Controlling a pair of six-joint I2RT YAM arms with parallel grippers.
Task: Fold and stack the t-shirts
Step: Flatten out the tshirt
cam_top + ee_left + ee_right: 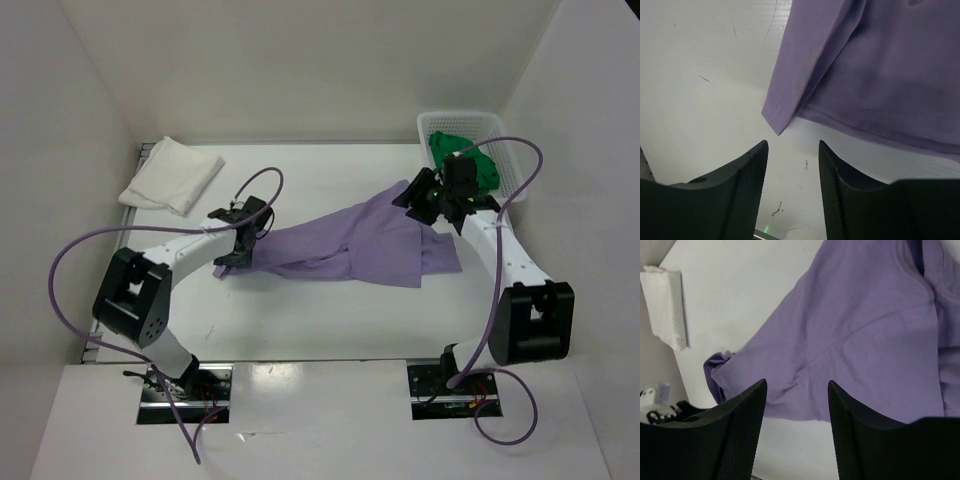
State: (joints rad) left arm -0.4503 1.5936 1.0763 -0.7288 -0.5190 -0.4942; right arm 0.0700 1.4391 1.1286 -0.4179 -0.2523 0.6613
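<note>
- Your left gripper (pixel 240 243) sits low over the table (pixel 320 180) at the left end of the lilac t-shirt (pixel 350 245). In the left wrist view its fingers (pixel 752 170) stand apart with only bare tabletop between them.
- In that view, a folded corner of the lilac t-shirt (pixel 880 65) lies just ahead of the fingertips, not touching them.
- Your right gripper (pixel 425 200) hangs over the far right end of the same shirt. In the right wrist view its fingers (pixel 747 415) are spread wide and clamp nothing, and the lilac cloth (pixel 865 325) lies below them.
- The lilac t-shirt lies rumpled across the middle of the table, stretched between your two grippers.
- The white t-shirt (pixel 170 175) lies folded at the far left corner, well apart from the lilac one.
- The green t-shirt (pixel 485 170) is bunched inside the white basket (pixel 460 118) at the far right corner, just behind your right gripper.
</note>
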